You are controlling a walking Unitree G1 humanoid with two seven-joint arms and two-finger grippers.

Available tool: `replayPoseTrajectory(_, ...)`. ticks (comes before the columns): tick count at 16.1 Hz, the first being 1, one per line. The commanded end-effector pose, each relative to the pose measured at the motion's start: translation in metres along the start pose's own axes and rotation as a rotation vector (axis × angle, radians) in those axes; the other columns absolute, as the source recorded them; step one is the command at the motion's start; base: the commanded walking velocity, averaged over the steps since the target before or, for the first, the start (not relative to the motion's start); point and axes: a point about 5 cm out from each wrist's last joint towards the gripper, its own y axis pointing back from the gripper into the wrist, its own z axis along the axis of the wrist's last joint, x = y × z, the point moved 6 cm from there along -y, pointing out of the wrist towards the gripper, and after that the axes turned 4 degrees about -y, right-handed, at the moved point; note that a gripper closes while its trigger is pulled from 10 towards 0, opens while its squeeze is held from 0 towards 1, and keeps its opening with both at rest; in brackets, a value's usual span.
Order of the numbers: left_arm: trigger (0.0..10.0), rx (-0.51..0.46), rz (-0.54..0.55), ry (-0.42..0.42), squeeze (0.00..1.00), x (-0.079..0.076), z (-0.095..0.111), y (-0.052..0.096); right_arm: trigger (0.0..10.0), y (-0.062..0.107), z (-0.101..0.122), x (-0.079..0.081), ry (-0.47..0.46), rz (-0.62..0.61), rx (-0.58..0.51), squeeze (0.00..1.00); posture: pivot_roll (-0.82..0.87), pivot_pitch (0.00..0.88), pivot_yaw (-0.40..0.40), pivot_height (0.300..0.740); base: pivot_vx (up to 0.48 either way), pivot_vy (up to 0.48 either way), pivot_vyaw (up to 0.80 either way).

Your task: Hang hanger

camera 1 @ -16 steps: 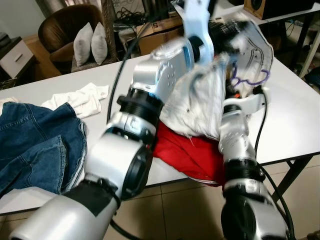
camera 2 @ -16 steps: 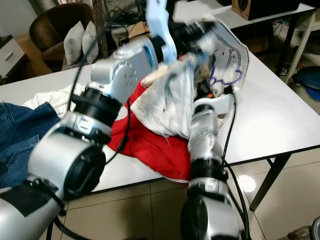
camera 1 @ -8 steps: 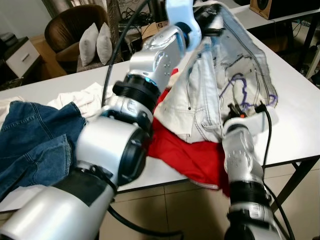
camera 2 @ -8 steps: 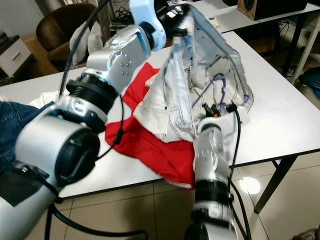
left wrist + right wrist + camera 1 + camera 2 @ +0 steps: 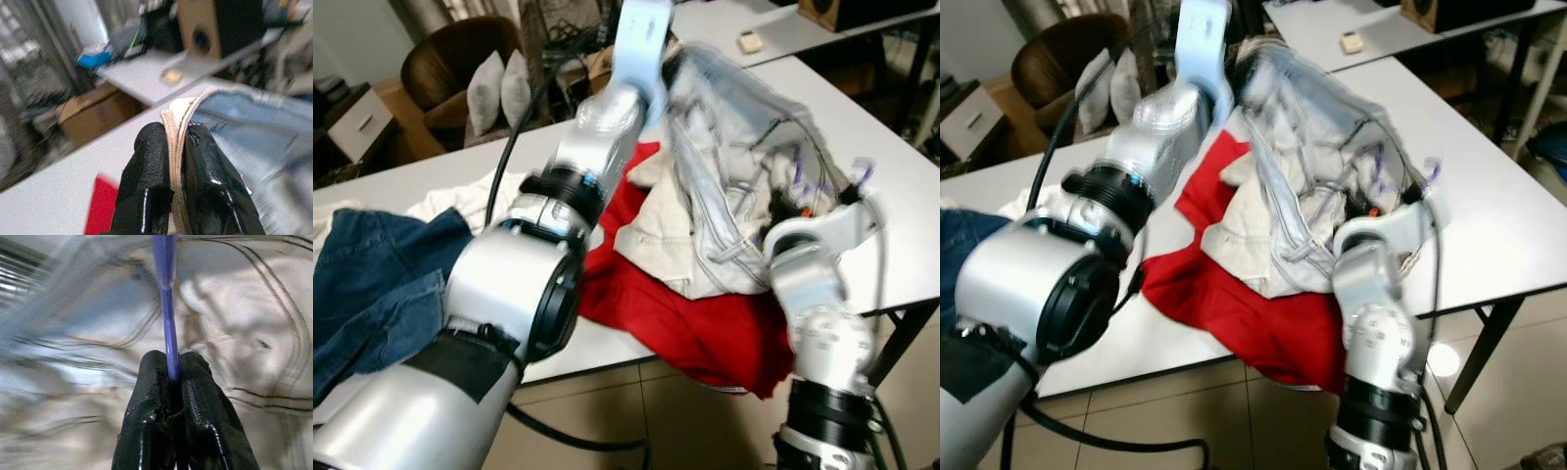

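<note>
While clamped on a thin purple plastic hanger, right gripper with both black fingers pressed tight against the rod, set deep among the folds of a pale, whitish denim garment. Hanger's purple loops visible inside that garment, at the right of the heap. Left gripper pinched shut on the garment's cream-edged hem, raised at the far side of the pile, silver left arm stretched out over the white table. Beneath the pale garment, a red cloth spilling over the table's near edge. Farther left, a white rumpled cloth and dark blue jeans. Beyond the table, a brown armchair with two grey cushions. Much of the scene blurred.
</note>
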Motion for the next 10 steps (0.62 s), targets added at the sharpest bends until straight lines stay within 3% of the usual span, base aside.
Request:
replayPoseTrajectory(1,0.0,0.070,0.051,-0.082,0.00,0.018,-0.027,0.005,10.0,0.012,0.002,0.036,-0.016,0.115,0.034,0.00,-0.19,0.000,0.294,0.740,0.000,0.000,0.00)
replayPoseTrajectory(2,0.0,0.125,0.057,-0.135,0.00,0.022,-0.049,0.010,10.0,0.018,0.015,0.051,0.017,0.171,0.008,0.00,-0.19,0.000,0.296,0.740,0.000,0.000,0.00)
replayPoseTrajectory(3,0.0,0.150,0.063,-0.146,0.00,0.025,-0.058,0.012,10.0,0.021,0.021,0.057,0.030,0.189,-0.006,0.00,-0.20,0.000,0.297,0.740,0.000,0.000,0.00)
replayPoseTrajectory(4,0.0,0.229,0.079,-0.188,0.00,0.035,-0.089,0.023,10.0,0.028,0.045,0.073,0.055,0.241,-0.059,0.00,-0.20,0.000,0.293,0.740,0.000,0.000,0.00)
replayPoseTrajectory(10,0.0,0.410,0.058,-0.314,0.00,0.057,-0.157,0.055,10.0,0.036,0.070,0.108,0.083,0.361,-0.055,0.00,-0.20,0.000,0.260,0.740,0.000,0.000,0.00)
